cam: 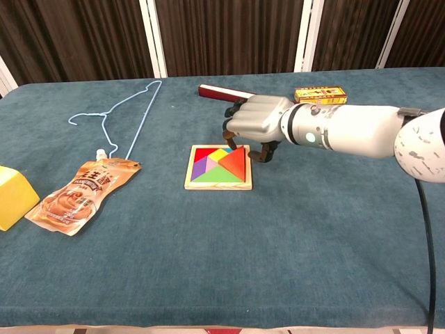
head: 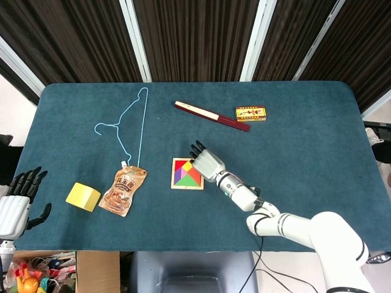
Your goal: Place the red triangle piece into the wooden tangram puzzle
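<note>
The wooden tangram puzzle (cam: 189, 185) (head: 173, 185) lies mid-table with coloured pieces in its tray. The red triangle piece (cam: 236, 164) fills the tray's right side and looks nearly flat. My right hand (cam: 259, 122) (head: 208, 163) hovers at the puzzle's far right corner. Its fingers are bent down and their tips touch the triangle's far edge, with nothing gripped. My left hand (head: 15, 204) hangs off the table's near left corner, fingers straight and apart, holding nothing.
A blue wire hanger (head: 131, 122), an orange pouch (cam: 80, 193) and a yellow block (cam: 12, 197) lie to the left. A red and white stick (head: 211, 115) and a small yellow box (cam: 320, 94) lie behind the right hand.
</note>
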Robot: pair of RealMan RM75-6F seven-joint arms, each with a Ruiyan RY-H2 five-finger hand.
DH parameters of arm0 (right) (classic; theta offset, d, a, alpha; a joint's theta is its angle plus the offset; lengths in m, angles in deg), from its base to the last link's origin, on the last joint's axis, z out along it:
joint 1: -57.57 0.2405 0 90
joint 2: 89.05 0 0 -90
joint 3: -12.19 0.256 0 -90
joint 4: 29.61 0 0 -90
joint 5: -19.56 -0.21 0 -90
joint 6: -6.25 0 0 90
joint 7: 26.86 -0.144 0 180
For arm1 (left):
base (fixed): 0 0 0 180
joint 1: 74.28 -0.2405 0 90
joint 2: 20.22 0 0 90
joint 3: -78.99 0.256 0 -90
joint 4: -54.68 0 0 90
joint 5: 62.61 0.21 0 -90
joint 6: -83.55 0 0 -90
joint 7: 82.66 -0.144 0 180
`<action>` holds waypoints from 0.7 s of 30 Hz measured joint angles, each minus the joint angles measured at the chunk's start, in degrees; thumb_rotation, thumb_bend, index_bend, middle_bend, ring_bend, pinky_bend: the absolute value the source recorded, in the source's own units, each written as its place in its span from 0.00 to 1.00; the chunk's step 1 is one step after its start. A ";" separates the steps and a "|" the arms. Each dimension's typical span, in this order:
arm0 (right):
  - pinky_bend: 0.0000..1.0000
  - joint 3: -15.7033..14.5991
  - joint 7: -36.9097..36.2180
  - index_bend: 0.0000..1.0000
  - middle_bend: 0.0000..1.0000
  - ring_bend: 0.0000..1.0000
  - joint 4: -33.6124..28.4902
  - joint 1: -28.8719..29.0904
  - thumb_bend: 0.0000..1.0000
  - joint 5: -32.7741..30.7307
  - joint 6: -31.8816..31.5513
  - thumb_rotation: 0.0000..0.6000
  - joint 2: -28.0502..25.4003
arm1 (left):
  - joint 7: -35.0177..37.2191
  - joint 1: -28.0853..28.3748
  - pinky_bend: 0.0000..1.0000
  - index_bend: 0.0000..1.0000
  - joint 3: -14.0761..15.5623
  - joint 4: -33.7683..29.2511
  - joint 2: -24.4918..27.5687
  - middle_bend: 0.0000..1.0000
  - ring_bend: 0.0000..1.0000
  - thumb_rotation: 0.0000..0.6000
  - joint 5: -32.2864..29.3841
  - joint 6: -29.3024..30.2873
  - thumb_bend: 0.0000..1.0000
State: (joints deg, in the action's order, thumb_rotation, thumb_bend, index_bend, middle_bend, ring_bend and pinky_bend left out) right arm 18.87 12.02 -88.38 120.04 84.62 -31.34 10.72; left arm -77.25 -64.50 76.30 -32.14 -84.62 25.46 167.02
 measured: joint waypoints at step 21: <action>0.00 -0.17 0.41 0.22 0.21 0.02 -4.06 -1.19 0.55 0.13 -4.34 1.00 -2.08 | 0.02 -0.22 0.08 0.00 0.15 -0.08 0.10 0.00 0.00 1.00 0.52 0.64 0.43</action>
State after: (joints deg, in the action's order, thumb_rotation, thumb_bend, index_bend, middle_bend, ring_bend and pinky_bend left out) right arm 18.70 12.43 -92.44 118.85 84.75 -35.68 8.64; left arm -77.23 -64.72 76.45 -32.22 -84.52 25.99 167.66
